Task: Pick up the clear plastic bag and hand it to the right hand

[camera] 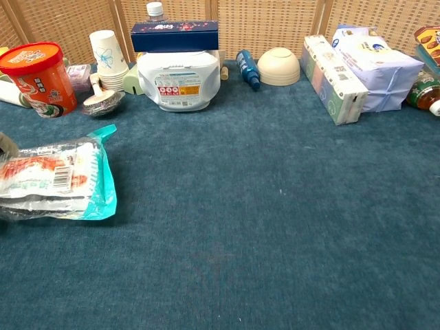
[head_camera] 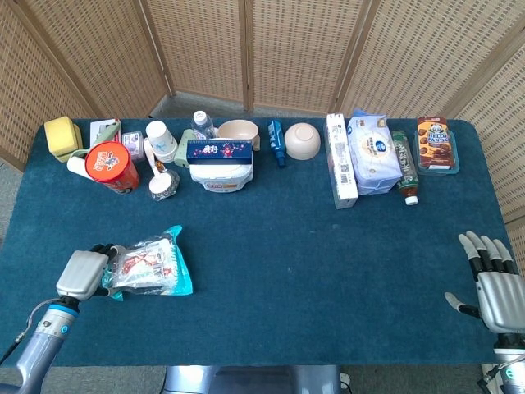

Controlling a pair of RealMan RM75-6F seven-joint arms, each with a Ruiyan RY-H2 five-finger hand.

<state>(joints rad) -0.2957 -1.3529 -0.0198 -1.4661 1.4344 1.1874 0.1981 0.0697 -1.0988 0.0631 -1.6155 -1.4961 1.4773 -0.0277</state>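
Bag (head_camera: pixel 150 265) front-left on table (head_camera: pixel 328 263), clutter behind.

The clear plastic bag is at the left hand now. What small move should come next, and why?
Probably lift it a little, straight up. In the head view the left hand has its fingers around the left end of the clear plastic bag, but the bag seems to lie on the table. The right hand waits open, far across at the table's right edge.

Left hand (head_camera: pixel 82 275) fingers (head_camera: pixel 105 249) mostly behind clear plastic bag (head_camera: pixel 149 266).
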